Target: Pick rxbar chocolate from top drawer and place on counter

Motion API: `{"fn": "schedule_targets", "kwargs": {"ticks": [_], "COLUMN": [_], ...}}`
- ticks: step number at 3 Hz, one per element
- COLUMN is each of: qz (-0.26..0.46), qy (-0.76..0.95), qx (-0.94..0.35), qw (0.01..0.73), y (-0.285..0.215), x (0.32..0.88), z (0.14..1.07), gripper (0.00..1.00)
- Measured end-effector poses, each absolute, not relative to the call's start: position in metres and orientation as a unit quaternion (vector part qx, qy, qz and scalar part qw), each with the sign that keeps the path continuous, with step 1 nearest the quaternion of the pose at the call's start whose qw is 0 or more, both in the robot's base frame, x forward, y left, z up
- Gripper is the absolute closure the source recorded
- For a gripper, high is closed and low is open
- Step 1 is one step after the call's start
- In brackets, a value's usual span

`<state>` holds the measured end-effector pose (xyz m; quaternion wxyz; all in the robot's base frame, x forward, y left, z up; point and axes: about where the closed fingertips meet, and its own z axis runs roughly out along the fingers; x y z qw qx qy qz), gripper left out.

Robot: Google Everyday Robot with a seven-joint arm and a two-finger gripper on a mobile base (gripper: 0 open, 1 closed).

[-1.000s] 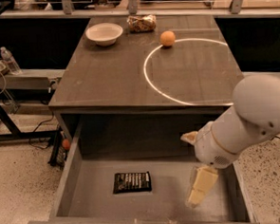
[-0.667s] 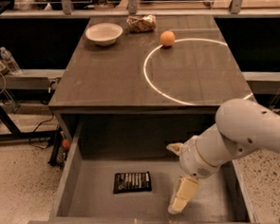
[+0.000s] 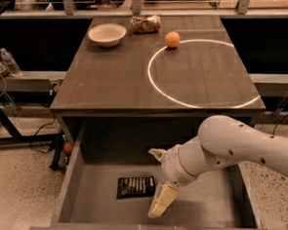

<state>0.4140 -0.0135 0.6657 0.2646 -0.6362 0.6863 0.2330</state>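
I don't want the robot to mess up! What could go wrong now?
1. The rxbar chocolate lies flat on the top drawer floor, so the open gripper beside it might push it away instead of pinching it.
2. The counter edge overhangs the drawer's back; the arm could bump it when lifting.
3. An orange ball sits on the counter; placing nearby could roll it.

white arm [image 3: 253, 149] runs off the right edge; claw [image 3: 161, 182], inside the top drawer [image 3: 67, 185], hides floor beneath.
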Motion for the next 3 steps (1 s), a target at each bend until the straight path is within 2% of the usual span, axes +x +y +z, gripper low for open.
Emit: {"fn": "schedule_targets", "kwargs": {"ticks": [1,3], "qz": [0.233,0.254], "qy": [0.686,0.682], "qx": [-0.636,-0.598], "qw": [0.265,0.335], "y": [-0.013,0.024], "x": [0.414,0.442], "z": [0.666,0.650], "gripper": [0.00,0.00]}}
